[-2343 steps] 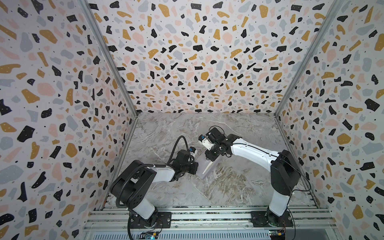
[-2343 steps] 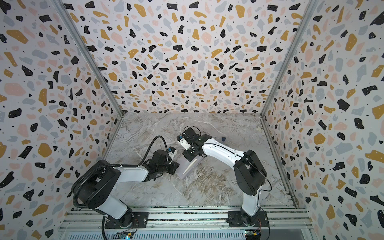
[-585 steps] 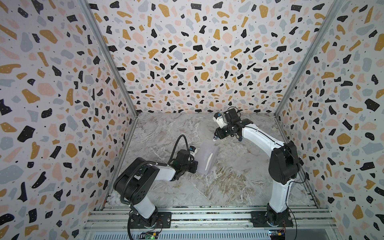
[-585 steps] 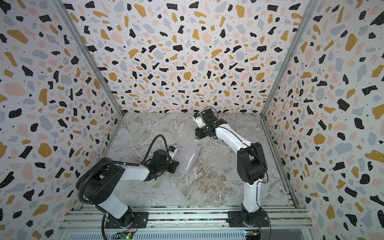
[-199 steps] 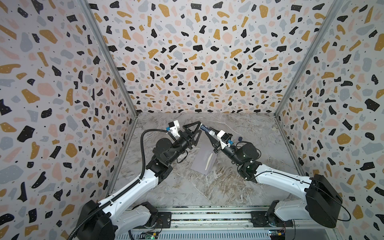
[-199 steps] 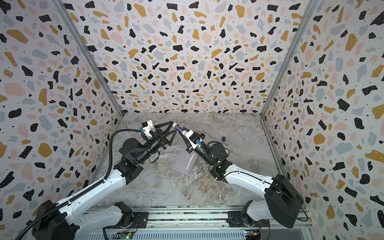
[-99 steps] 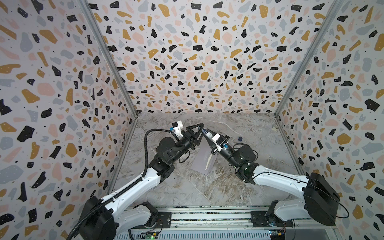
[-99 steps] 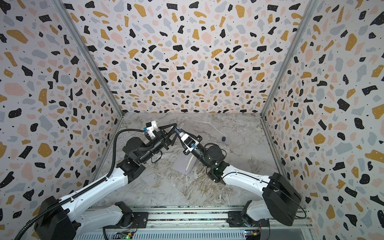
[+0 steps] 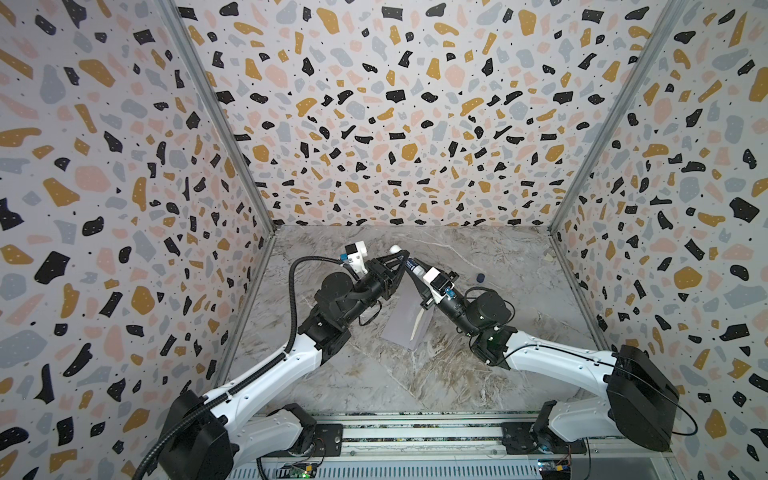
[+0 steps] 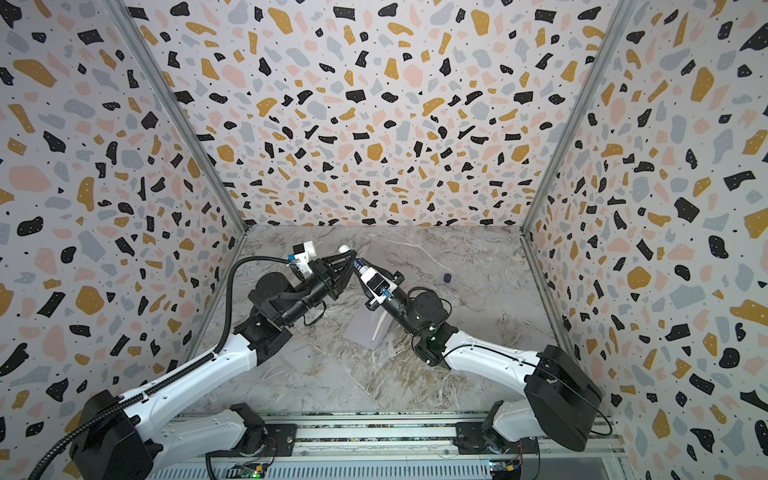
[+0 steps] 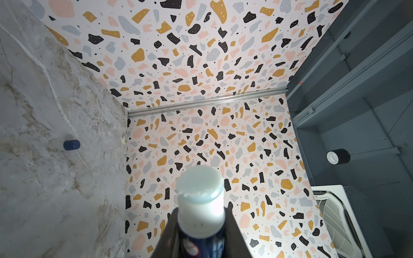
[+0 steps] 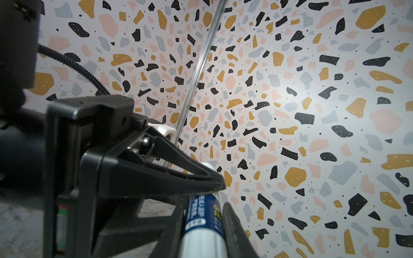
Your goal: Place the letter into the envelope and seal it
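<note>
1. The left gripper (image 9: 400, 261) and the right gripper (image 12: 203, 212) both clamp the blue-and-white cylindrical glue stick (image 11: 200, 194), held up in the air.
2. The flat lavender-grey paper envelope (image 9: 400, 323) lies beneath on the table, with an edge of the tan paper letter (image 9: 419, 323) showing.
3. It is probably the sealing step: next, one gripper must release and the other glue the flap.

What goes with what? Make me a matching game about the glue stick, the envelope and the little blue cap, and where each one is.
Things:
1. glue stick
2. envelope
3. little blue cap

Places:
A. flat on the table, in the middle
B. all by itself on the table, off to the right
C. up in the air, gripped by the left hand and the right hand

Pairs: 1-C, 2-A, 3-B
</note>
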